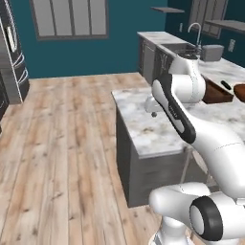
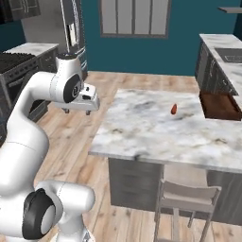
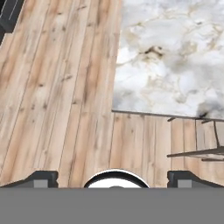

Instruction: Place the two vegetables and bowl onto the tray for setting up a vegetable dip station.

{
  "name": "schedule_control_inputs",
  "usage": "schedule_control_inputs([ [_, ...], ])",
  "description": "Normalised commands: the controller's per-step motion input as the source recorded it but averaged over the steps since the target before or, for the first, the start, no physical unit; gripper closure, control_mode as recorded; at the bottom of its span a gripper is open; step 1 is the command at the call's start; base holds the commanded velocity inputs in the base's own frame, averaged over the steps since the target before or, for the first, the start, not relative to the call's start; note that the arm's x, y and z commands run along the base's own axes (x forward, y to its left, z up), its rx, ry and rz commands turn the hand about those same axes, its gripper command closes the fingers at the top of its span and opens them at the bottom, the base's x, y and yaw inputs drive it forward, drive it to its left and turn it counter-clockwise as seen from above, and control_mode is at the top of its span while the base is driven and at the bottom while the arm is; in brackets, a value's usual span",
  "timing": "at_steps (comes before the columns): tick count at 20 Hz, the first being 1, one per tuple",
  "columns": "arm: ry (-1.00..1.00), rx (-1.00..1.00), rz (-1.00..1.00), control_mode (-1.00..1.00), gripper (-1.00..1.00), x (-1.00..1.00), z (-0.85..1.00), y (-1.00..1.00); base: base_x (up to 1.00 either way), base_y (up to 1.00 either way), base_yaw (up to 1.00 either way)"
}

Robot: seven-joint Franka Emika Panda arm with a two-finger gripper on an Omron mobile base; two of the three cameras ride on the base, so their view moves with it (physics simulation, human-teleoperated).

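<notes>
Nothing looks placed yet: the wide-open, empty gripper [image 3: 112,177] hovers over floor at lower frame, carrot [image 2: 174,109] loose mid-counter, tray [image 2: 218,106] at right edge apparently bare.

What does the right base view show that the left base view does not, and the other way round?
Right base view: the small red-orange carrot lying on the marble island, a stove, and the open gripper beside the island. Left base view: a faucet and a grey box on the back counter. Both: the island, the tray and the window.
</notes>
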Motion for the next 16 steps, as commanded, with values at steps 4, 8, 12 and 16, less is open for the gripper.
schedule_control_inputs([
  [4,0.0,0.0,0.0,1.0,-1.0,0.0,0.0,0.0,0.0,0.75,0.0],
  [8,0.0,0.0,0.0,1.0,-1.0,0.0,0.0,0.0,0.0,0.75,0.0],
  [12,0.0,0.0,0.0,1.0,-1.0,0.0,0.0,0.0,0.01,0.74,0.0],
  [16,0.0,0.0,0.0,1.0,-1.0,0.0,0.0,0.0,0.12,0.71,0.0],
])
